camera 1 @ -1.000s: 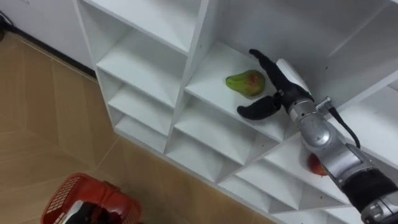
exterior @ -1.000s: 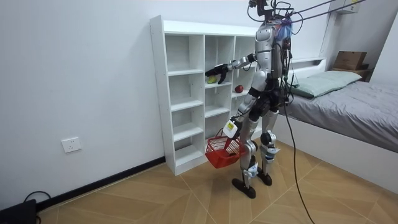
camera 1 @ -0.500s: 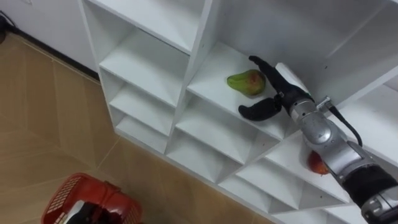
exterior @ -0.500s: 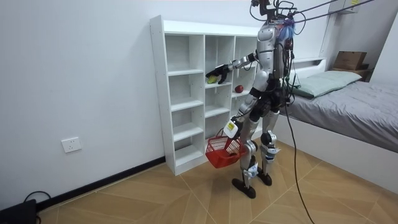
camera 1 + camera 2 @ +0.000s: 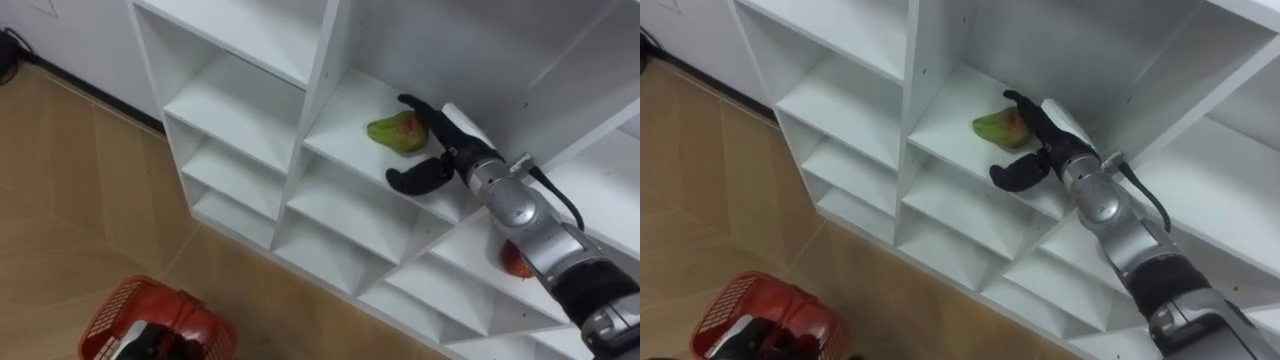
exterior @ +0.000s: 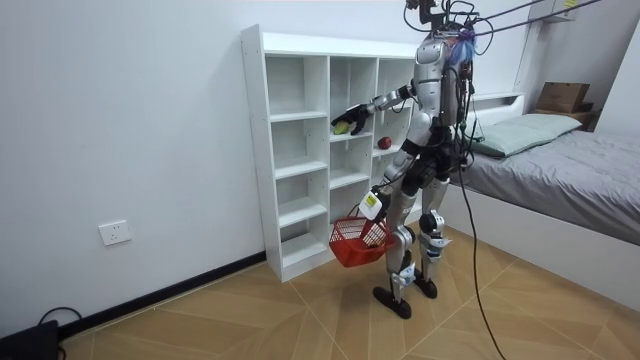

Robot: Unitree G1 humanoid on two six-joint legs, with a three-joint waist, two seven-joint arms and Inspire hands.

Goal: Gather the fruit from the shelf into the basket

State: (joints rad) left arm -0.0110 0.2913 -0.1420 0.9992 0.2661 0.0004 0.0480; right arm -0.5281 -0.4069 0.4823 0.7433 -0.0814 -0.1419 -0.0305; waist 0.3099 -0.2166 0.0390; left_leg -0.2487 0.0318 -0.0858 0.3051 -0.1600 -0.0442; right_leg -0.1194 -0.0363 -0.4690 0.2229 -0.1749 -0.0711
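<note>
The robot stands in front of a tall white closet of open shelves, on a floor of light wooden boards. Its right arm reaches into one middle compartment, where a green fruit with a red patch lies on the shelf. The right hand is wide open at this fruit. The dark fingers reach over its far side and the thumb points out below it, so nothing is gripped.

A round red fruit lies in a lower compartment and is partly hidden by the right forearm.

A red plastic basket hangs low at the left hand; how that hand holds it cannot be told.

In the room view, a bed with a grey cover stands behind the robot, and a white wall socket is on the wall near the floor.
</note>
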